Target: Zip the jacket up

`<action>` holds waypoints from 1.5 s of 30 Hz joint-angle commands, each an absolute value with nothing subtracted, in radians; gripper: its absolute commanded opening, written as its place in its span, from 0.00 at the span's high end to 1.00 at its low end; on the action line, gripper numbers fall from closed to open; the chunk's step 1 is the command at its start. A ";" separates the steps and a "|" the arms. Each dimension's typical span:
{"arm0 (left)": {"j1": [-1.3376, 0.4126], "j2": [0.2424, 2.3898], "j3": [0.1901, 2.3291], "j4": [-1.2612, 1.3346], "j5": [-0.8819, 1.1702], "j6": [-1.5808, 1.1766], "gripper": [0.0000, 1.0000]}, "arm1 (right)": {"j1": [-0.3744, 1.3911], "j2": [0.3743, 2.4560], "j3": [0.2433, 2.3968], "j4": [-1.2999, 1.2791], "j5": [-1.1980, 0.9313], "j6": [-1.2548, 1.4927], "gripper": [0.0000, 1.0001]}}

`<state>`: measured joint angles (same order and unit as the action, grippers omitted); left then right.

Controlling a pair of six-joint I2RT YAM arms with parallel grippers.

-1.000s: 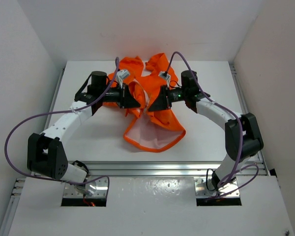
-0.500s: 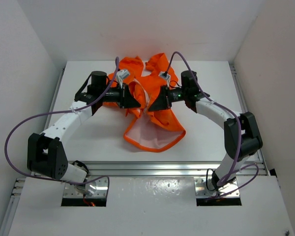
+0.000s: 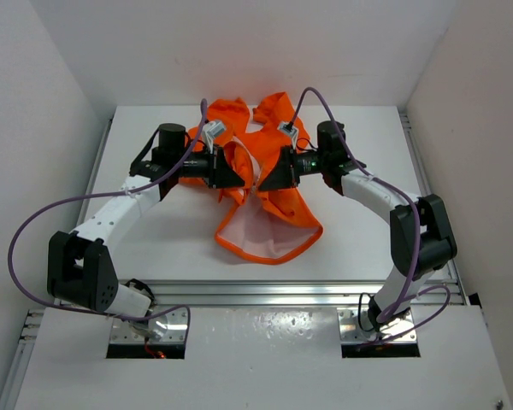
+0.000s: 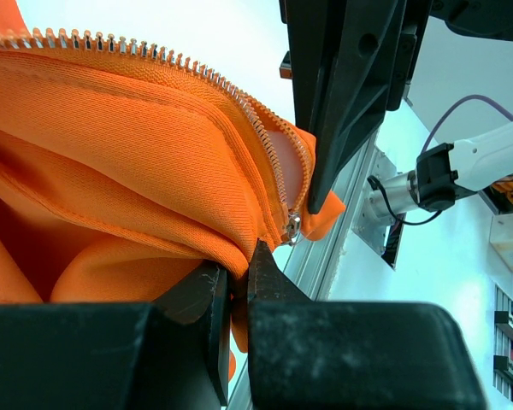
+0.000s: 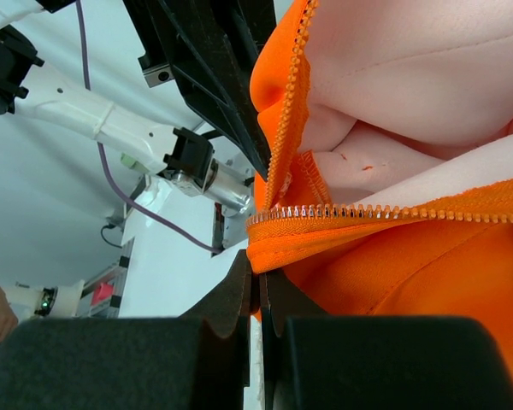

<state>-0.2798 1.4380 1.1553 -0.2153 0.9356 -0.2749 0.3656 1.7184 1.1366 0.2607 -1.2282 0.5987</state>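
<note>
The orange jacket lies open in the middle of the table, its pale lining showing near the front. My left gripper is shut on the jacket's left front edge; in the left wrist view the jacket fills the left part of the frame, with zipper teeth and the metal slider just above my gripper. My right gripper is shut on the right front edge; in the right wrist view the zipper teeth run just above the gripper. The two grippers face each other, close together.
White walls enclose the table on the left, back and right. A metal rail runs along the near edge. Purple cables loop from both arms.
The right arm has shifted very slightly; the jacket and the left arm look unchanged.
</note>
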 commanded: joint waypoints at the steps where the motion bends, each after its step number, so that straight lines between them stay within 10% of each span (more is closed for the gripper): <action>1: -0.281 1.419 1.172 -0.141 0.965 -0.276 1.00 | 0.364 1.715 1.157 0.333 -1.266 0.612 1.00; 45: -0.347 1.295 1.077 -0.258 0.882 0.100 1.00 | 0.339 1.752 1.155 0.494 -1.261 0.796 1.00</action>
